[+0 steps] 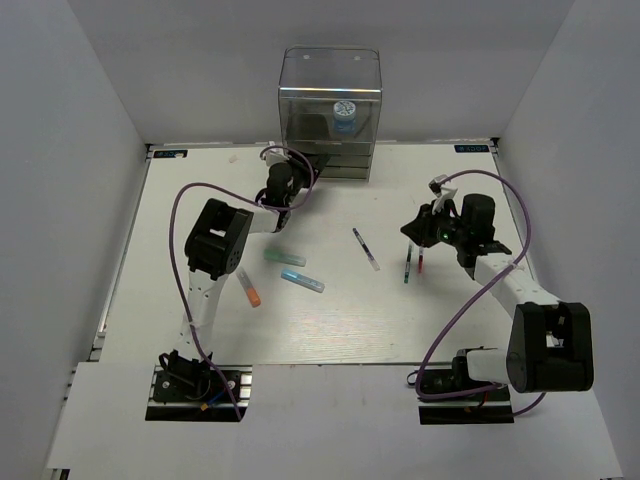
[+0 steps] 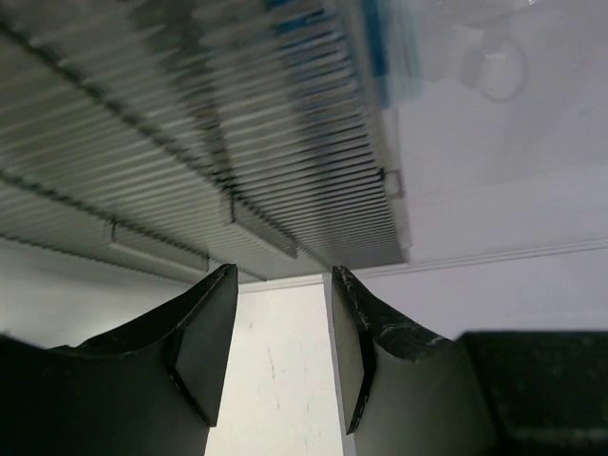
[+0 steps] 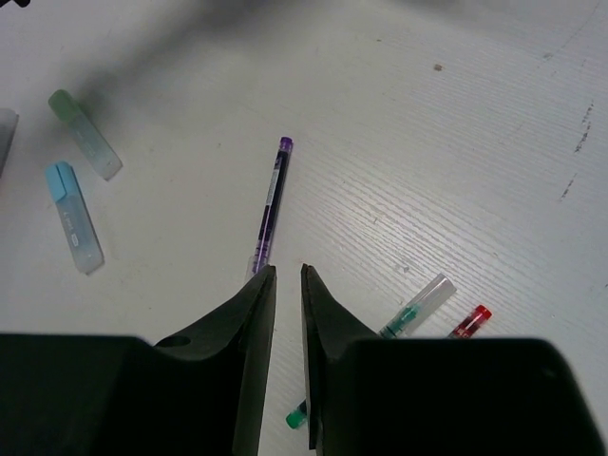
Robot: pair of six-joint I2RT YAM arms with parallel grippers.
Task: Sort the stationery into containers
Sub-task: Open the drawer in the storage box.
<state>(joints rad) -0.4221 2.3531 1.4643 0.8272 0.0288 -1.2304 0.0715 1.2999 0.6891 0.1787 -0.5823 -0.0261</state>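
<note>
One blue-and-white roll (image 1: 345, 114) inside clear organiser (image 1: 330, 70), both hands empty, parted.

The white counter (image 1: 330, 320) is viewed from above; the thin purple pen (image 1: 366, 249) is shared with the close, downward-facing right wrist view (image 3: 270, 209); the ribbed grey-tinted drawers (image 2: 190, 142) are faced closely by the left wrist view.

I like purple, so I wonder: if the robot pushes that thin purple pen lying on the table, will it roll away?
The thin purple pen looks round and slim, lying flat on the smooth white table, so it probably rolls sideways easily. It looks stiff and probably light.
</note>
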